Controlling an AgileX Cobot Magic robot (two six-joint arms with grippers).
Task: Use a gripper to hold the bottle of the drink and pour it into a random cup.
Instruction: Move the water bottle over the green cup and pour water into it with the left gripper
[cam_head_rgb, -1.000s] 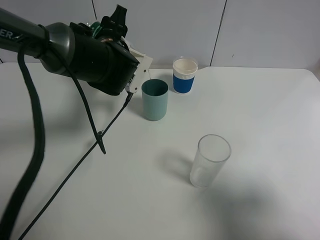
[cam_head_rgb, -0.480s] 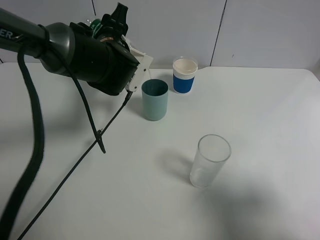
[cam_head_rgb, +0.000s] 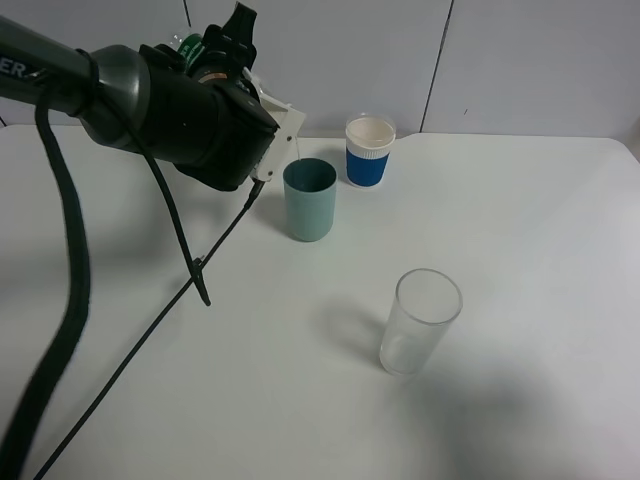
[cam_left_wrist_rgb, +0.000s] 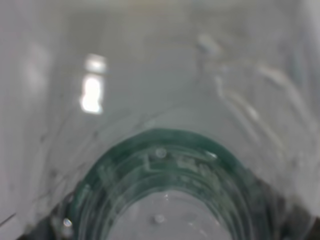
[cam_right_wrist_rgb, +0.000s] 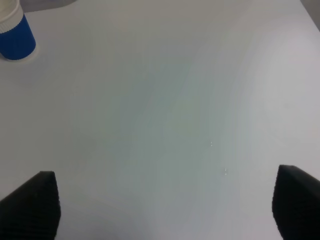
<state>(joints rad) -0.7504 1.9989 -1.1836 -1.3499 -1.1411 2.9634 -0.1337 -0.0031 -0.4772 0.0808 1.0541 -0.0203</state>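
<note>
My left gripper (cam_head_rgb: 275, 132), black jaws on a bulky black body with a white bracket, hangs above the table just left of the teal-green cup (cam_head_rgb: 310, 200) and is shut on the bottle of the drink (cam_head_rgb: 192, 47). The black body hides most of the bottle; only a bit of green label shows behind it. The bottle is tipped toward the cup, and a thin stream falls from behind the white bracket to the cup's rim. Clear plastic and a green ring of the bottle (cam_left_wrist_rgb: 165, 165) fill the left wrist view. My right gripper (cam_right_wrist_rgb: 165, 210) is open over bare table, away from the cup.
A white-and-blue cup (cam_head_rgb: 370, 152) stands just behind and right of the teal cup and also shows in the right wrist view (cam_right_wrist_rgb: 15, 35). A clear glass tumbler (cam_head_rgb: 420, 320) stands nearer the front. A black cable (cam_head_rgb: 170, 310) trails over the table's left half.
The left gripper with the bottle has risen and tipped very slightly. The cups and the glass have not moved.
</note>
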